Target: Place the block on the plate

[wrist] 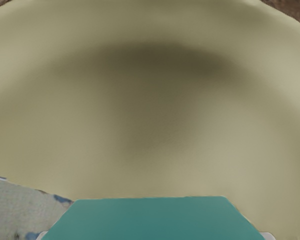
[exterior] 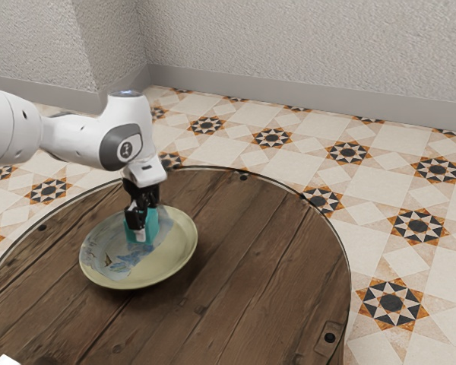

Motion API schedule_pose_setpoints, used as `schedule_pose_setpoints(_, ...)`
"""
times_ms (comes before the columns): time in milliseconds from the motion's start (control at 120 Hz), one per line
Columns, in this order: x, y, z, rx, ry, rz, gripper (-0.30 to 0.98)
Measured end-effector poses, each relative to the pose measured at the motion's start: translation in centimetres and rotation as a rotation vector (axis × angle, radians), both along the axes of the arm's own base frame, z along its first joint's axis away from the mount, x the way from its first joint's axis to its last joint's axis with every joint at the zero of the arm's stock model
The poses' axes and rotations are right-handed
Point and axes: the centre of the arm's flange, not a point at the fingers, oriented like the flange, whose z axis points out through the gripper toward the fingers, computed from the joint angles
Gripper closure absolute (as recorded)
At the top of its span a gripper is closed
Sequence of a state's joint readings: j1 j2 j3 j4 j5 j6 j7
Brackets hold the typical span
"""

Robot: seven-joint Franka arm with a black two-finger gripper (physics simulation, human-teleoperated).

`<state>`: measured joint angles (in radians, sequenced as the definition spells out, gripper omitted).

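While the black two-finger gripper [exterior: 143, 223] is pinching the teal, boxy, plastic-looking block [exterior: 152, 227] — fingers block-width apart — over the round, pale-green glazed plate [exterior: 172, 255], set-down's prob. happening; contact w/ plate's unclear, so next it's needing slight lowering, then release.

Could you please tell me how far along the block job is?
Done: the teal block is over the plate. In hand: my gripper is shut on it; whether it touches the plate, I cannot tell. Left: likely settling, releasing and backing away.

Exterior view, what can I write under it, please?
A black two-finger gripper holds a teal block over a round, yellow-green plate.
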<state>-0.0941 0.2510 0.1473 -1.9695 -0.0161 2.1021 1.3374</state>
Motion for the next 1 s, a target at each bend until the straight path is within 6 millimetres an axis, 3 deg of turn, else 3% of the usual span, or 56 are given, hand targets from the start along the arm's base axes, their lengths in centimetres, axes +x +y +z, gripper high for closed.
schedule_pose_setpoints(150,0.2,0.9,-4.1,0.016,0.045,0.007,0.29)
schedule_pose_setpoints(267,0.3,0.7,-4.4,0.015,0.04,0.003,0.19)
schedule_pose_setpoints(333,0.5,0.3,-3.6,0.012,0.022,-0.001,0.14)
schedule_pose_setpoints(433,0.5,-0.7,-0.3,0.002,-0.031,-0.013,0.09)
schedule_pose_setpoints(533,0.7,-3.5,3.6,-0.01,-0.092,-0.046,0.05)
schedule_pose_setpoints(642,2.9,-6.0,10.6,-0.017,-0.182,-0.057,0.03)
schedule_pose_setpoints(817,4.2,-6.6,20.7,-0.02,-0.256,-0.023,0.01)
schedule_pose_setpoints(883,3.8,-6.9,22.2,-0.017,-0.243,-0.017,0.01)
schedule_pose_setpoints(1000,3.2,-7.0,22.3,-0.018,-0.2,0.004,0.01)
